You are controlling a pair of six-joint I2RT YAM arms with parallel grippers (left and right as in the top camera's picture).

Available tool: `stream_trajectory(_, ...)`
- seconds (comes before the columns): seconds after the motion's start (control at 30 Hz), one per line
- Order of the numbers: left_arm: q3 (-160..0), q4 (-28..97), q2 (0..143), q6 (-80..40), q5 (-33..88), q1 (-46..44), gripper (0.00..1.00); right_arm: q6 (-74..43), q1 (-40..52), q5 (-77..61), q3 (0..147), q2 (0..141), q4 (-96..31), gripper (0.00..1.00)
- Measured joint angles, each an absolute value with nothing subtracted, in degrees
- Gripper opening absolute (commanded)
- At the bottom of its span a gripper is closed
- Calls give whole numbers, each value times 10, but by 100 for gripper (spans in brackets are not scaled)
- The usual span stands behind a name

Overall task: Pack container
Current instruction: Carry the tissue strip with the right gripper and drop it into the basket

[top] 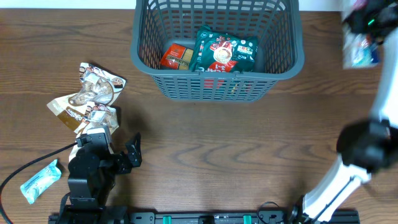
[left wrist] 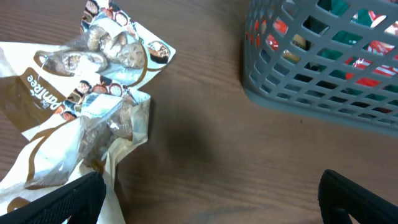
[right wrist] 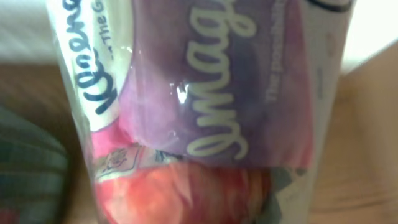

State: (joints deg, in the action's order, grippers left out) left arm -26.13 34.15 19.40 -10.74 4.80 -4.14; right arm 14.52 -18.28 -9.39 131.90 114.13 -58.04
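Left gripper [left wrist: 208, 199] near the front-left corner, fingers apart, empty; cream packets [top: 87, 99] just beyond. Container [top: 217, 87] at mid far edge, long axis left-right. Right gripper [top: 368, 22] at the far-right corner, clamped on purple packet [right wrist: 211, 93]. I read the container as directly to its left.

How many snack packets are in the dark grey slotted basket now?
2 in plain view: a teal-and-red foil packet at the middle, and an orange-red packet to its left. Red behind the front slats of the dark grey basket may be another, hidden.
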Motion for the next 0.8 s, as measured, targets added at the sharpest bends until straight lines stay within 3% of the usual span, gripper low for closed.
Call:
stream_trajectory(0.17,-261,346,194,-107,48,-41,99,188,-116,-137,1341,976,-580,1)
stream_trajectory(0.33,-261,345,194,-107,48,-41,99,277,-11,-224,1345,915,-602,1)
stream_trajectory(0.6,-261,345,194,-107,48,-41,99,439,119,-314,1336,986,-650,1)
stream_trajectory(0.8,-261,346,194,-107,48,-41,99,510,157,-329,1334,1084,-691,1)
